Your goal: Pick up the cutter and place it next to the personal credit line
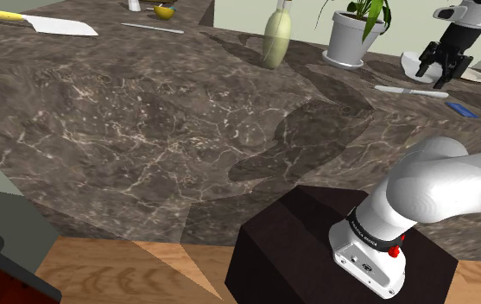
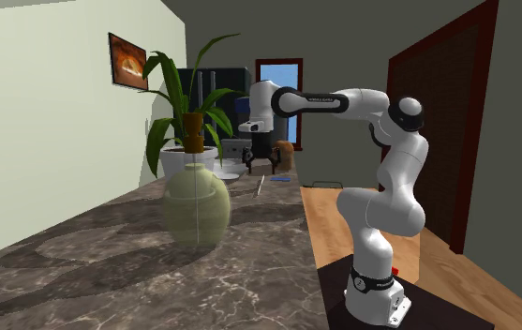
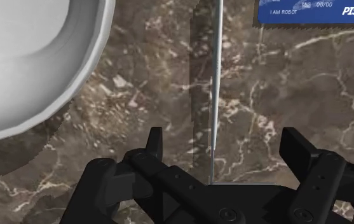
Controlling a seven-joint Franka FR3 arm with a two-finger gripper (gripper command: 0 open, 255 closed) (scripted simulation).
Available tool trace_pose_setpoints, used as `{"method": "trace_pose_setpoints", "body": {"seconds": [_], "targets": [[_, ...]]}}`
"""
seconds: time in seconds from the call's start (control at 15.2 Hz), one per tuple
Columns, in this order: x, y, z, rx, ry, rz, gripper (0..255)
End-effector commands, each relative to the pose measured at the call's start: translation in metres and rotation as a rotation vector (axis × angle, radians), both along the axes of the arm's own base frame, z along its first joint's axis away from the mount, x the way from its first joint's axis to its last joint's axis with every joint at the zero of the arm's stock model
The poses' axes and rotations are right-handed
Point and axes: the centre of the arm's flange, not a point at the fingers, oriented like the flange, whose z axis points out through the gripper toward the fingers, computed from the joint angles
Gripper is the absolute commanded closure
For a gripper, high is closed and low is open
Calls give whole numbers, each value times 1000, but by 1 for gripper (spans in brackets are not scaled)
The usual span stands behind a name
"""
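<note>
Pale grey and thin, the cutter point(image 3: 215, 89) lies on the dark marble counter point(image 3: 156, 89). It runs lengthwise through the gap between the fingers of the black gripper point(image 3: 225, 143), which are spread wide and touch nothing. Near its far end on one side sits a blue card point(image 3: 312, 11). A white plate point(image 3: 42, 63) sits on the opposite side, with a potted plant point(image 1: 348, 39) beyond.

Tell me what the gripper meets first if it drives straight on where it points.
Probably the thin cutter, lying on the counter between the open fingers; height above it is unclear.
</note>
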Motion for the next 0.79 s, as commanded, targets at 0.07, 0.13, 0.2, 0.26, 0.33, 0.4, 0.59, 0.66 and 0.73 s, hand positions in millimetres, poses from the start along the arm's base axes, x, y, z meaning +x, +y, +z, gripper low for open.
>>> {"method": "trace_pose_setpoints", "body": {"seconds": [0.07,0.13,0.2,0.26,0.33,0.4,0.59,0.66,0.73], "targets": [[0,0,13,0,0,0,0],[1,1,26,0,0,0,0],[1,1,40,0,0,0,0],[2,2,50,0,0,0,0],[2,2,50,0,0,0,0],[2,2,50,0,0,0,0],[2,2,50,0,0,0,0],[2,2,50,0,0,0,0],[2,2,50,0,0,0,0]]}}
